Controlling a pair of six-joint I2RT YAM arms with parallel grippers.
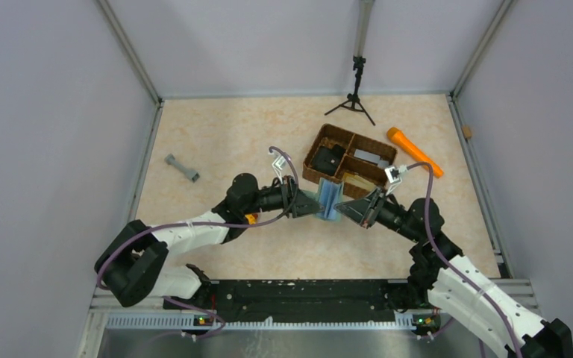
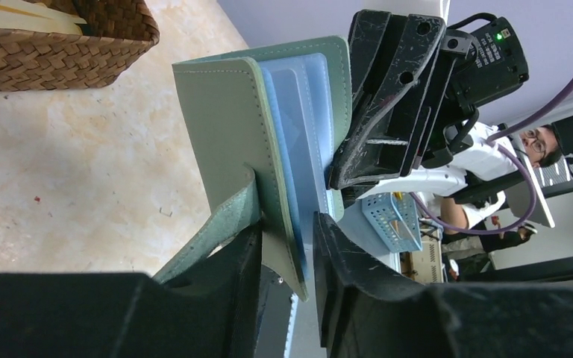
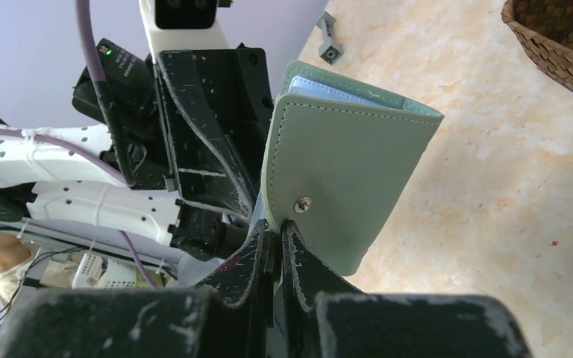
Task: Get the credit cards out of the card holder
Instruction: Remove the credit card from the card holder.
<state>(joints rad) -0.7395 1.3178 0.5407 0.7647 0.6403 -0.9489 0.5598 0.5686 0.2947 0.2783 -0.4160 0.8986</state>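
Grey dumbbell-shaped piece [image 1: 181,168]: left of centre, lying on tabletop [image 1: 216,134], well apart from the rest.
Left end effector [image 1: 314,203]: narrow, slightly open around card holder's cover.
Card holder [image 1: 329,200]: frame centre, upright, partly open, pale blue sleeves showing.
Right end effector [image 1: 347,209]: narrow, pinching card holder's edge near snap stud.
Brown basket [image 1: 321,145]: just above card holder in frame.
Orange torch [image 1: 413,151]: right of basket.

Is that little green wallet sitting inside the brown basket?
No, the card holder is pinched by the right fingers, with the left fingers open around it, just outside the brown basket.
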